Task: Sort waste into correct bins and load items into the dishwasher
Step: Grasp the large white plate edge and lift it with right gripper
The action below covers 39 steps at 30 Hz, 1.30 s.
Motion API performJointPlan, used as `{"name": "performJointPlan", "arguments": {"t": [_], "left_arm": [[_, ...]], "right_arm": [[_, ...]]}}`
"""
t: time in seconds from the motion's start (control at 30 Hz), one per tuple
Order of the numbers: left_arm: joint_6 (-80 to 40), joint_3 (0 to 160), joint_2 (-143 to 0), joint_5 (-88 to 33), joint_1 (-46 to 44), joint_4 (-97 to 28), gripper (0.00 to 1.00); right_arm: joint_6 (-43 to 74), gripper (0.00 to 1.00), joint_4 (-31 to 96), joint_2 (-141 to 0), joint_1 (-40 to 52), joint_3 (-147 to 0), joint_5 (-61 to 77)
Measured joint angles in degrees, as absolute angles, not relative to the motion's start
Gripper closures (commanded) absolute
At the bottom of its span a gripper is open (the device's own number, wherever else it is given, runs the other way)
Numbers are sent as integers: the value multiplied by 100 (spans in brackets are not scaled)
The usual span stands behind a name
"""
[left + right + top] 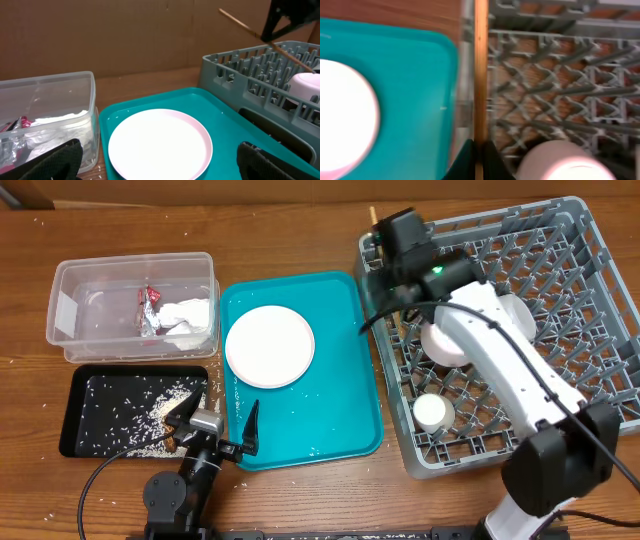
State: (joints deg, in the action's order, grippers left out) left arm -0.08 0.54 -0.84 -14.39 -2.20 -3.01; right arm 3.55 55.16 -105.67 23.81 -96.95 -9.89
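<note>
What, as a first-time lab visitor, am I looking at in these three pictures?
Two robot arms with two-finger grippers work at a table. One picture looks down from above; the other two come from wrist cameras. The right gripper pinches a thin wooden chopstick at the grey plastic dish rack, which holds a small white bowl and cup. The left gripper hangs open near the round white plate on the teal serving tray. A clear plastic tub holds a red wrapper and white tissue; a shallow black tray holds rice grains.
</note>
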Motion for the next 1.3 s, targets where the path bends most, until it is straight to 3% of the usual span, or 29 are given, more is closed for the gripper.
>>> {"name": "performJointPlan", "arguments": {"t": [0.13, 0.3, 0.33, 0.53, 0.67, 0.77, 0.87, 0.93, 1.0, 1.3], "left_arm": [[-8, 54, -84, -1439, -220, -301, 0], [-8, 51, -86, -1439, -220, -301, 0], [-8, 51, -86, -1439, -220, -301, 0], [-8, 51, -86, -1439, -220, -301, 0], [-8, 51, -86, -1439, -220, -298, 0], [-8, 51, -86, -1439, -220, -301, 0], [-8, 51, -86, -1439, -220, -301, 0], [-8, 51, -86, -1439, -220, -298, 0], [-8, 51, -86, -1439, -220, -301, 0], [-8, 51, -86, -1439, -220, -301, 0]], "right_arm": [[-38, 62, 5774, -10807, 2064, -9456, -878], [-23, 43, 5863, -10807, 2506, -9461, -572], [32, 35, 5741, -10807, 2694, -9461, -423], [1140, 30, 4672, -10807, 3658, -9371, 104], [2477, 32, 4244, -10932, 3787, -9067, -34], [3151, 41, 3997, -11465, 3752, -9008, -80], [3503, 60, 3876, -12077, 3750, -8945, 69], [3642, 84, 3889, -12245, 3750, -8932, 123], [3760, 93, 3966, -12322, 3750, -8923, 172], [3422, 96, 4587, -11736, 3232, -8912, 165]]}}
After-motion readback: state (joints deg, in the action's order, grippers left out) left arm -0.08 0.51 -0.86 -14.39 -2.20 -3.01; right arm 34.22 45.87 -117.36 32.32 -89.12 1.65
